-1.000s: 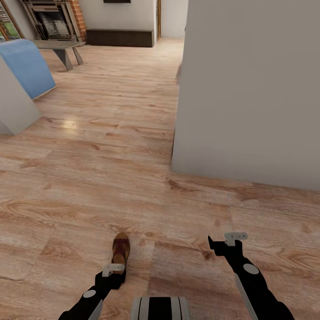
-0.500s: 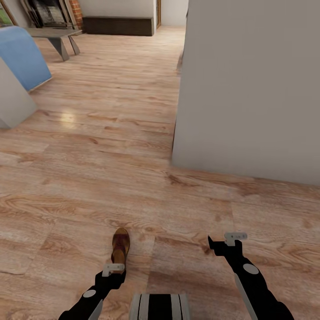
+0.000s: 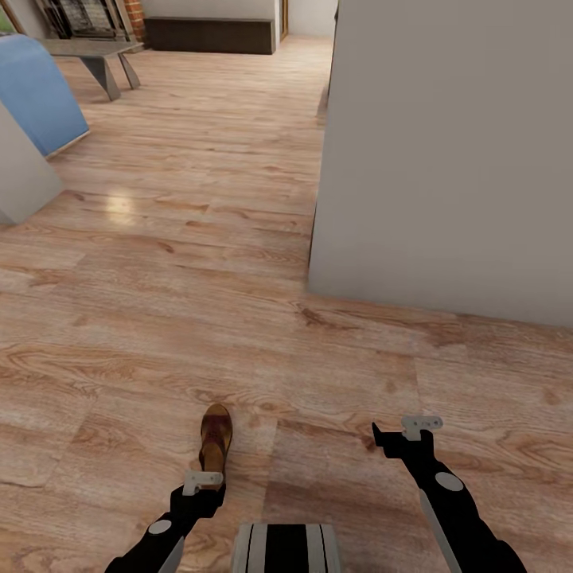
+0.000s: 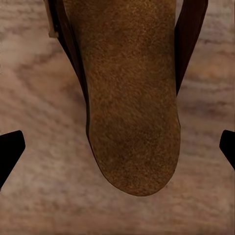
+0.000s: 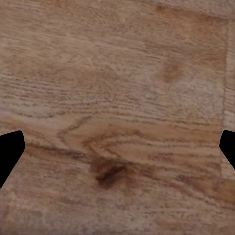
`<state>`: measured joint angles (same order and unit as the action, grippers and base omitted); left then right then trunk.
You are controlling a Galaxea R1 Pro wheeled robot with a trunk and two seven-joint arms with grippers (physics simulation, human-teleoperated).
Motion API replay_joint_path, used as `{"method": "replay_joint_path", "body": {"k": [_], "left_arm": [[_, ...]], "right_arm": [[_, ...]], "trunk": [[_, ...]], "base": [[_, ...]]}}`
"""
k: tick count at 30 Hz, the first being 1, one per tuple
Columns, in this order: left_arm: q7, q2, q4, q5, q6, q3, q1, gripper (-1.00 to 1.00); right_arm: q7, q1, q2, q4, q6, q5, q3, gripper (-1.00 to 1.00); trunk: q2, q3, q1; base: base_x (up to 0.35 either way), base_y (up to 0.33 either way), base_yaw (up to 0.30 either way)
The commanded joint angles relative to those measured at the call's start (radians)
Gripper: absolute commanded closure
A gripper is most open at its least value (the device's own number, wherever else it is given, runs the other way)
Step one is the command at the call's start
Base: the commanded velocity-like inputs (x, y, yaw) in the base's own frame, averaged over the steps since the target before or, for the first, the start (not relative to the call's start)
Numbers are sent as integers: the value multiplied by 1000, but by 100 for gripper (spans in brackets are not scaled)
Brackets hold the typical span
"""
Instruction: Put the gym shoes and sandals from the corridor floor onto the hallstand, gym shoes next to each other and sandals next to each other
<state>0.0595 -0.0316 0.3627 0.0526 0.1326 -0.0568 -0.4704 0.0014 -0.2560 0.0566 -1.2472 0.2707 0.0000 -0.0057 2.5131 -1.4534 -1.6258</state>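
- One sandal point(image 3: 216, 436) lay flat on the corridor floor point(image 3: 159, 318), just ahead of the left tool point(image 3: 204, 480), well short of any shoe rack.
- Seen from the left wrist, its tan footbed point(image 4: 129, 98) sat centred between the two dark fingertips point(image 4: 10, 152), which stood wide apart and held nothing.
- A good pick probably called for a straight descent, the jaws straddling the footbed's narrow width and closing on the sole edges, not on the loose straps point(image 4: 188, 39).
- Off to the side, the right tool point(image 3: 398, 434) hung spread and empty over bare planks.
- A grey wall point(image 3: 446, 159) stood ahead on the right.
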Motion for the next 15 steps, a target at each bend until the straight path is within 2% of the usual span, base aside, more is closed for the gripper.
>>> {"method": "replay_joint_path", "body": {"k": [1,2,6,11,15], "left_arm": [[5,-1,-1,6,11,-6,0,-100],[5,-1,-1,6,45,-6,2,-100],[5,0,-2,5,85,-7,3,-100],[5,0,-2,4,105,-7,4,-100],[5,1,-2,4,110,-8,4,-100]], "right_arm": [[0,0,0,-1,5,0,0,-100],[0,0,0,-1,5,0,1,-100],[0,0,0,-1,5,0,1,-100],[0,0,-1,-1,5,0,1,-100],[0,0,-1,-1,5,0,1,-100]], "trunk": [[0,-1,0],[0,-1,0],[0,-1,0],[0,-1,0],[1,-17,-2]], "base": [[0,0,0],[0,0,0],[0,0,0],[0,0,0],[0,0,0]]}}
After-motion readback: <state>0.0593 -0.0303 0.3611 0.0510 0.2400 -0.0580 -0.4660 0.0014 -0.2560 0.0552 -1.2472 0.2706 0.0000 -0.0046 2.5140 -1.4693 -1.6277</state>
